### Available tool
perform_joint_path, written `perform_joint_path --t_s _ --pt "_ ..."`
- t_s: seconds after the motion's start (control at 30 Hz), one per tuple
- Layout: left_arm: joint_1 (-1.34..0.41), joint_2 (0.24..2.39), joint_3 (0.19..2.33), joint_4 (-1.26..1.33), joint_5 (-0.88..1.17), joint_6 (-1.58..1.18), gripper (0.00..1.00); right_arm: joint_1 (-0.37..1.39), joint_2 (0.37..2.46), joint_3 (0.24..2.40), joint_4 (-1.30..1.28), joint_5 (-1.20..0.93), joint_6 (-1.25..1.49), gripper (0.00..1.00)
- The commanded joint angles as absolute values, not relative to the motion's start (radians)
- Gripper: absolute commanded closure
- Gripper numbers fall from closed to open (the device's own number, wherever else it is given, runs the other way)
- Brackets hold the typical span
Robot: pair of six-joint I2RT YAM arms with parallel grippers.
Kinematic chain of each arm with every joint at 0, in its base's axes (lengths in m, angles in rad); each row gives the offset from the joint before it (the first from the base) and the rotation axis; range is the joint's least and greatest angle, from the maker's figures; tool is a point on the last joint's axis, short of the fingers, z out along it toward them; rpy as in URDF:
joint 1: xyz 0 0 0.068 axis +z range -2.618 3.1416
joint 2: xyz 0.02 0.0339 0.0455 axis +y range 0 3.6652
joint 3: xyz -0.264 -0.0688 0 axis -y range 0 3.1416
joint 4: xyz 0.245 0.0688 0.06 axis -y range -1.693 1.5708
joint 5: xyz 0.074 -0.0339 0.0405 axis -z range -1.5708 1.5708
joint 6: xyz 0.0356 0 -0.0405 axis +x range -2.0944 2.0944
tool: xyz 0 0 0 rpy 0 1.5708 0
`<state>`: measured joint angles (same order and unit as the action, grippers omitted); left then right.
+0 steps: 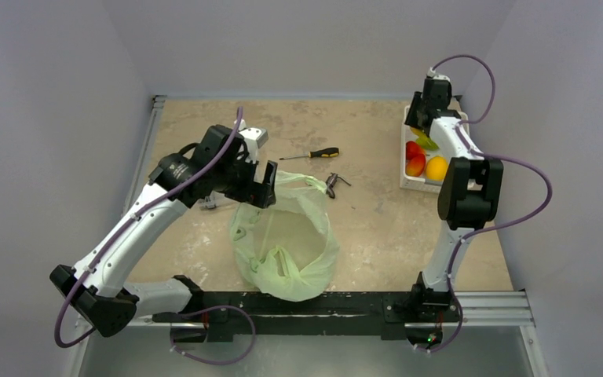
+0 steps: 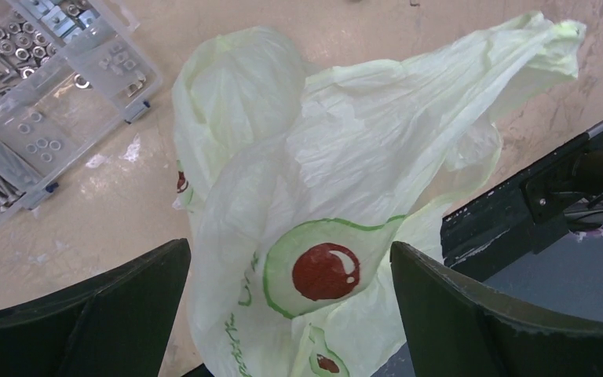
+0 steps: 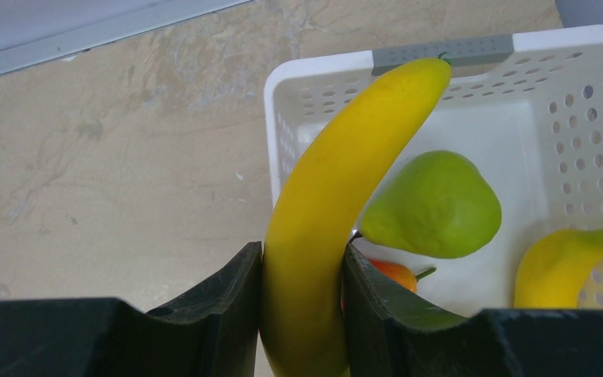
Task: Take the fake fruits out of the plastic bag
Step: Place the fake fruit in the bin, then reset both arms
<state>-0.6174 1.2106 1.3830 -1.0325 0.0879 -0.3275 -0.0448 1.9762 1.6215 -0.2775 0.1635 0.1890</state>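
The pale yellow-green plastic bag [image 1: 286, 243] lies open near the table's front, printed with avocado pictures [image 2: 322, 271]. My left gripper [image 1: 257, 188] is open at the bag's far-left rim, and bag film hangs between its wide-apart jaws [image 2: 290, 314]. My right gripper [image 1: 424, 118] is shut on a yellow banana [image 3: 338, 196] over the far-left corner of the white slotted basket [image 3: 322, 67]. In the basket lie a green pear [image 3: 432, 206], an orange-red fruit [image 3: 392, 273] and another yellow fruit [image 3: 565, 263]. From above I see red [image 1: 414, 153] and orange-yellow [image 1: 436, 167] fruits there.
A yellow-and-black screwdriver [image 1: 314, 154] and a small dark object [image 1: 334, 183] lie beyond the bag. A clear compartment box of screws and nuts [image 2: 39, 94] sits left of the bag. The black base rail [image 1: 298, 302] runs along the near edge.
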Motion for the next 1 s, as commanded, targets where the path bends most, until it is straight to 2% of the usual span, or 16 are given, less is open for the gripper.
perform_joint_path --t_s 0.0,0.17,0.33,0.4,0.7,0.73,0.77,0.8,0.97 --pt "-0.62 1.215 1.434 -1.151 0.068 -0.359 0.0 -0.07 1.997 1.683 -0.329 0.124 0.181 0.71" --pt "-0.62 1.152 1.431 -1.127 0.078 -0.388 0.0 -0.074 2.006 1.66 -0.327 0.095 0.18 0.59" --pt "-0.62 1.07 1.459 -1.109 0.054 -0.393 0.0 -0.073 1.994 1.633 -0.348 0.13 0.174 0.29" --pt "-0.62 1.04 1.477 -1.118 0.029 -0.394 0.0 -0.071 1.968 1.618 -0.36 0.171 0.163 0.21" --pt "-0.619 0.864 1.544 -1.126 -0.175 -0.39 0.0 -0.01 1.648 1.43 -0.35 0.219 0.202 0.16" --pt "-0.618 0.847 1.551 -1.125 -0.197 -0.386 0.0 0.026 1.597 1.399 -0.34 0.207 0.206 0.15" --pt "-0.619 0.829 1.558 -1.122 -0.215 -0.382 0.0 0.058 1.544 1.369 -0.332 0.183 0.211 0.06" --pt "-0.619 0.815 1.565 -1.122 -0.235 -0.377 0.0 0.085 1.498 1.342 -0.329 0.159 0.212 0.02" --pt "-0.619 0.738 1.597 -1.132 -0.305 -0.369 0.0 0.165 1.236 1.23 -0.331 -0.023 0.229 0.01"
